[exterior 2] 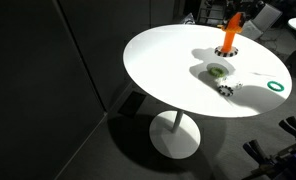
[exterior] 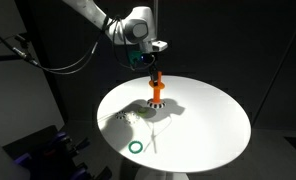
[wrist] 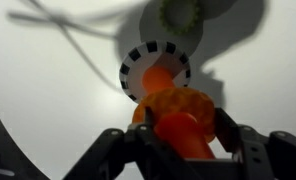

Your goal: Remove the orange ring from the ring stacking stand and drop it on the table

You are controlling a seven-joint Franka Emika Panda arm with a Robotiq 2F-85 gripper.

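Plenty of white table (exterior: 210,122) lies around the ring stacking stand (exterior: 156,96).

Over in the wrist view, the orange ring (wrist: 178,103) is a distinct bumpy ring around the post of the ring stacking stand (wrist: 155,68), and its edges are possible to trace. The gripper (wrist: 183,140) is chopped by the bottom edge, its fingers on either side of the orange ring. A round object (wrist: 183,12) is clipped at the top. In an exterior view the table (exterior 2: 158,60) sits fully inside the frame.

stand (exterior: 156,92) mid-table, green ring (exterior: 131,147) near edge
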